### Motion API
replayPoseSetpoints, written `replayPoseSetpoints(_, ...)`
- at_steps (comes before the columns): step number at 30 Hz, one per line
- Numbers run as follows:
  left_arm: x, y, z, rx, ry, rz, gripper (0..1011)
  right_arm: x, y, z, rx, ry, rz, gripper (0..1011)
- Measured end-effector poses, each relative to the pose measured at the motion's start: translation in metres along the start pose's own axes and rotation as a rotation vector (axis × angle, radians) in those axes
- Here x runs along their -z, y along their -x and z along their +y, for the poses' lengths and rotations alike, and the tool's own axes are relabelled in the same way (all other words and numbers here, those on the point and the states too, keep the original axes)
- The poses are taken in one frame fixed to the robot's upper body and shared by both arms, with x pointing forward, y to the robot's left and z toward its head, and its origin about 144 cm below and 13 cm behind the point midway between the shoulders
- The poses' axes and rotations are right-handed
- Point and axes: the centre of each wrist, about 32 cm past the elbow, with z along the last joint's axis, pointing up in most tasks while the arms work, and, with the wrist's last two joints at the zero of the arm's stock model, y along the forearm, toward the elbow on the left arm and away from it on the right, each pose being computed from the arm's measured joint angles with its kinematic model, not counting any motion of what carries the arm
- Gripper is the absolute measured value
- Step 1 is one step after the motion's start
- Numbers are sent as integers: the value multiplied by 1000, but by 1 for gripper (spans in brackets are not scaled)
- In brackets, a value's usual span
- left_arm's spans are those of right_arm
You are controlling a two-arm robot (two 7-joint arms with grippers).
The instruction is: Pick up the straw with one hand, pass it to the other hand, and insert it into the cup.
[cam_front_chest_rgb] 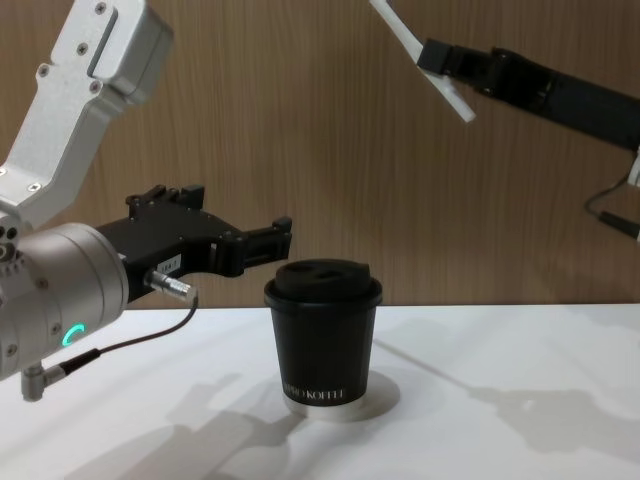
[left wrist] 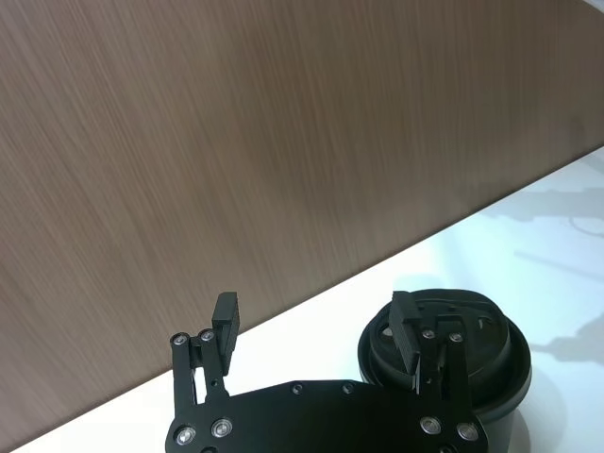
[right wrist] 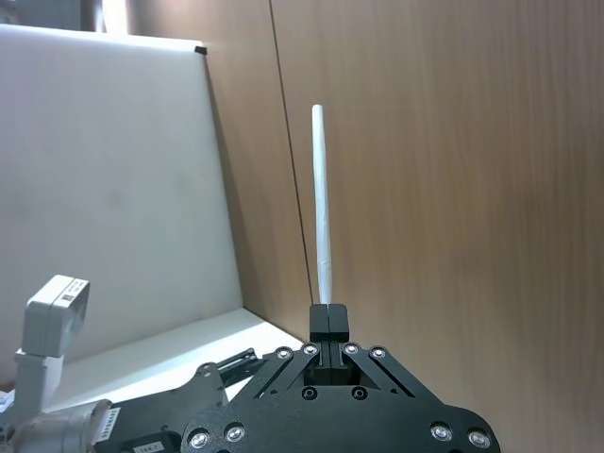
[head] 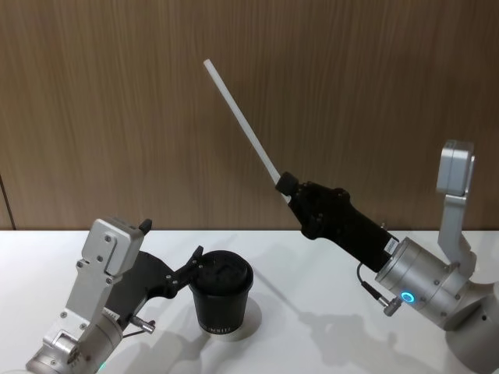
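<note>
My right gripper (head: 285,185) is raised above the table's right side and is shut on the lower end of the white straw (head: 242,117). The straw slants up and to the left; in the right wrist view the straw (right wrist: 323,217) rises straight out of the closed fingertips (right wrist: 328,316). The black lidded cup (head: 222,300) stands upright on the white table, below and left of the straw. My left gripper (head: 171,241) hovers open just left of the cup at lid height. One of its fingers (left wrist: 406,321) is close by the lid's rim, and nothing is between the fingers.
The white table (head: 327,319) runs up to a brown wood-panelled wall (head: 351,93) right behind the cup. A thin black cable (cam_front_chest_rgb: 110,345) hangs under my left wrist. The cup has a white band round its bottom edge.
</note>
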Motion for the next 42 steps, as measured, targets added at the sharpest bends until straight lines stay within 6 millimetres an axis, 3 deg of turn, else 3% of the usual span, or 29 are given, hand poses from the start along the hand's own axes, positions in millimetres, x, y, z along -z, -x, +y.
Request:
replayPoseSetpoints(32,0,0,0,1,0,2,1000,6,20,5,-92,-21,26,0)
replayPoseSetpoints(42,-3,-5,1,57,21,75,1000,6,23,6,-103,-22,30,0)
